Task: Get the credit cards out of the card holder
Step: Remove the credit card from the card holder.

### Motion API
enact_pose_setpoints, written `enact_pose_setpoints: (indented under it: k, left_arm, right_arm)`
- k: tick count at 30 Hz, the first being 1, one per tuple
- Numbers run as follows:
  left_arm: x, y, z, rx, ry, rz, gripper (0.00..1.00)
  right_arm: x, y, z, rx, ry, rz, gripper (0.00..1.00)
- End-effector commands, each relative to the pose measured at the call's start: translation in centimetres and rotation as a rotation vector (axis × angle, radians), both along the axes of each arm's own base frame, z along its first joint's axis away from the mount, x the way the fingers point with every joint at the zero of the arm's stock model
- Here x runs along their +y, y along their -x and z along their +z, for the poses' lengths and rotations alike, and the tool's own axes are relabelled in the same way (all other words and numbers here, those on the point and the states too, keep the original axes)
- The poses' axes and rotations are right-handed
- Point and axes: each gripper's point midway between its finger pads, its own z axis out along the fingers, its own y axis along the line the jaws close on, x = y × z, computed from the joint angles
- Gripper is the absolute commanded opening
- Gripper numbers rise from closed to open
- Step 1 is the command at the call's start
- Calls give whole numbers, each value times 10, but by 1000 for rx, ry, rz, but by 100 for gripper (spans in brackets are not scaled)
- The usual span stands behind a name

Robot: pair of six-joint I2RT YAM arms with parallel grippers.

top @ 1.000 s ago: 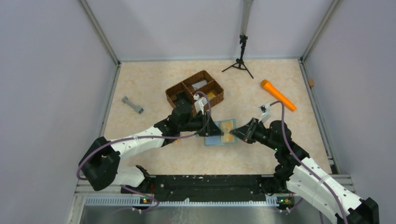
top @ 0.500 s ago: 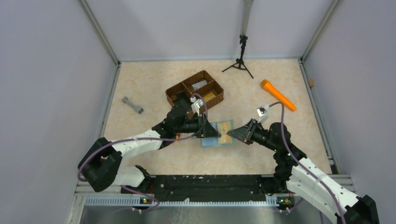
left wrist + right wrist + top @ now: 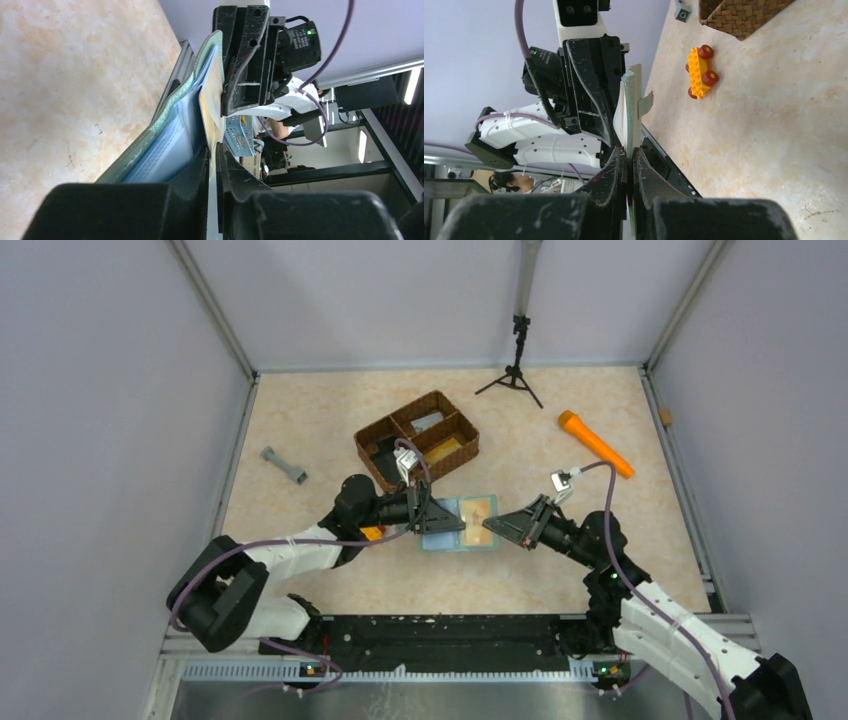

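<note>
**Left fingers close in on a card – holder anchored by the right**

Top view: the card holder (image 3: 455,540) hangs open over table centre, spanned between the two arms. The left gripper (image 3: 440,521) is on its 9 o'clock side and the right gripper (image 3: 492,528) on its 3 o'clock side. The brown basket (image 3: 372,437) is at about 11 o'clock from the holder, apart from it.

Change over the last second: holder and both grippers have drifted toward 9 o'clock. The left arm has drawn back a little, and its fingers have narrowed.

Right wrist view: the right fingers are pressed together on the holder's edge, below the small tab (image 3: 645,103). This is a firm pinch and acts as the anchor.

Left wrist view: a pale card (image 3: 212,95) stands out of the blue-clear pocket. Its near edge runs between the left fingers (image 3: 197,170), which are drawn close on either side. I cannot tell whether the pads bite yet.

The holder hangs well above the table.

Judgement: this is the set-up for an extraction – the card looks seated in its pocket, nothing drawn out here. If the left pinch completes, pulling toward 9 o'clock against the right hold should slide the card free. The risk is catching the pocket film with the card, which would drag the holder along.
</note>
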Motion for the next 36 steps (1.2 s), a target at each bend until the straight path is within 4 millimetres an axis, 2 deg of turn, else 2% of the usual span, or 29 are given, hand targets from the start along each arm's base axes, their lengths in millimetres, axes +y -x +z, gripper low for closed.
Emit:
enact_pose_setpoints:
  k: [1,4,14,19,22,24,25,27,32,34,36]
  left_arm:
    - [5,12,44,-117,134,-49,10]
    - [6,14,48,-128,142,-51,0]
    - [7,14,54,-143,146,-45,0]
    - [4,12,53,-139,137,-55,14]
    - [3,13,55,-139,145,-59,15]
    - [3,13,56,-145,152,-65,8]
    - [3,14,57,-147,153,-67,0]
    - [4,13,54,-145,147,-54,0]
    - [9,12,48,-151,124,-35,0]
    - [11,12,48,-152,121,-31,0]
    - [12,13,48,-156,117,-30,0]
  right_arm:
    - [2,3,26,-58,-96,26,0]
    - [4,5,28,-56,-114,43,0]
    - [9,12,40,-87,-162,102,0]
    - [13,16,43,-92,-180,141,0]
    - [13,17,43,-91,-185,152,0]
    - [13,17,43,-92,-183,152,0]
    - [13,17,43,-94,-183,148,0]
    - [11,16,45,-105,-178,131,1]
    - [5,13,44,-125,-134,82,10]
    - [3,13,45,-129,-130,73,18]
    - [3,15,47,-134,-132,78,31]
